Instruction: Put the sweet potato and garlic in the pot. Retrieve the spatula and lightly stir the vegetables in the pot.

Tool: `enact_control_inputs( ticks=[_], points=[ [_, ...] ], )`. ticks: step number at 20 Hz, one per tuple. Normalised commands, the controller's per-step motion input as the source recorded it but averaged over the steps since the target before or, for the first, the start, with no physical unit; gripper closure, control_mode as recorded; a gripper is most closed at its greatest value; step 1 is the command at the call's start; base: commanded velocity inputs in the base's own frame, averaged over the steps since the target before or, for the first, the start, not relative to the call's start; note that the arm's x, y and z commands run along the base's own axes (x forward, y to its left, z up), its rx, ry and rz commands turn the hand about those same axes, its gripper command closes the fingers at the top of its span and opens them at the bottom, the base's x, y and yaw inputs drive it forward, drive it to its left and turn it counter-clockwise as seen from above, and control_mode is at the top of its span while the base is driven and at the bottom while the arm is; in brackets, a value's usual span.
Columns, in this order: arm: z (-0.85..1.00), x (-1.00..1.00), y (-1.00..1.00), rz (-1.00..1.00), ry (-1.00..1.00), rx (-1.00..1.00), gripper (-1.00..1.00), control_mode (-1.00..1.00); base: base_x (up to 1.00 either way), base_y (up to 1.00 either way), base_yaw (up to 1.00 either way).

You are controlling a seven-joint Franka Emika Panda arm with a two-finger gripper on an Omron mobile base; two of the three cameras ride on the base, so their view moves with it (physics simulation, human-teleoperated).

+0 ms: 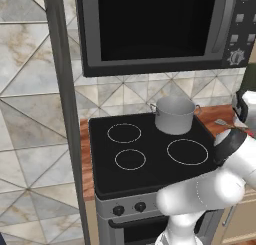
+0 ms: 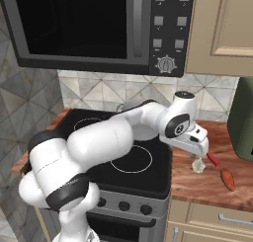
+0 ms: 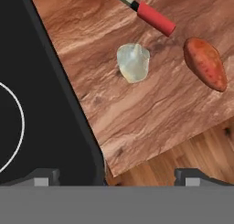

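Tool (image 3: 114, 177) spread wide, nothing gripped, above garlic (image 3: 133, 62); sweet potato (image 3: 205, 63) beside, on wood counter (image 3: 137, 113).

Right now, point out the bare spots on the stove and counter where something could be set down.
Free: the three front and left burner rings of the cooktop, in front of the pot. Also bare wood between the stove edge and the garlic. Crowded: garlic, sweet potato and red-handled spatula cluster together.
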Motion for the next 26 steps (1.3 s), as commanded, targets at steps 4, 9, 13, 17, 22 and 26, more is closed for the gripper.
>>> enact_control_inputs(
  ticks=[4, 9, 13, 17, 22, 26],
  points=[
    [-0.54, 0.31, -0.33, 0.0, 0.0, -0.03, -1.0, -1.0, 0.0, 0.0, 0.0],
    [-0.35, 0.27, -0.21, 0.0, 0.0, 0.0, -1.0, -1.0, 0.0, 0.0, 0.0],
    [-0.15, 0.19, -0.21, 0.0, 0.0, 0.0, -1.0, -1.0, 0.0, 0.0, 0.0],
    [-0.15, 0.23, -0.27, 0.0, 0.0, 0.0, -1.0, -1.0, 0.0, 0.0, 0.0],
    [-0.21, 0.31, -0.18, 0.0, 0.01, 0.03, -1.0, -1.0, 0.0, 0.0, 0.0],
    [-0.25, 0.4, -0.05, 0.0, 0.02, 0.11, -1.0, -1.0, 0.0, 0.0, 0.0]
  ],
)
